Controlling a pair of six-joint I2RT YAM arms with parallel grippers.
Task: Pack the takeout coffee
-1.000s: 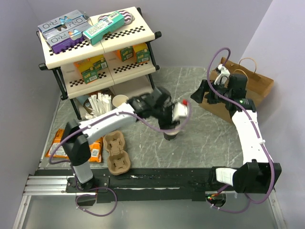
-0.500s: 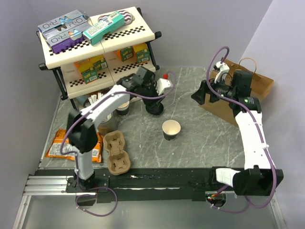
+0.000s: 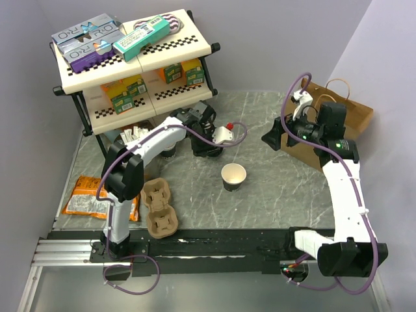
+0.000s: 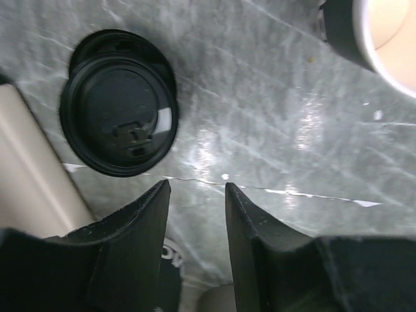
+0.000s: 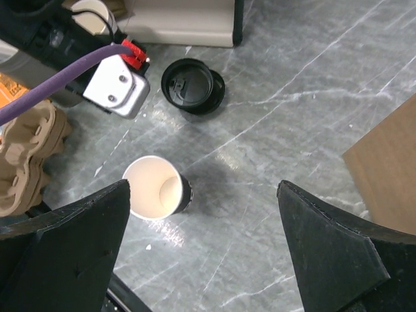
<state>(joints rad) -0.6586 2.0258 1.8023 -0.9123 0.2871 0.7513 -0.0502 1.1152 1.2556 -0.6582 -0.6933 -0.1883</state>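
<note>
Separately, open cup [image 3: 233, 175] and black lid [image 4: 120, 120].

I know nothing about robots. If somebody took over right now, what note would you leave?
Left end effector: open, empty, near the black lid.
Right end effector: wide open, empty, above the table.
Paper cup: upright on the table, uncovered; the lid lies flat, apart from it.
Done: nothing packed yet.
Left: fit lid on cup, then pack it, perhaps into the paper bag.
</note>
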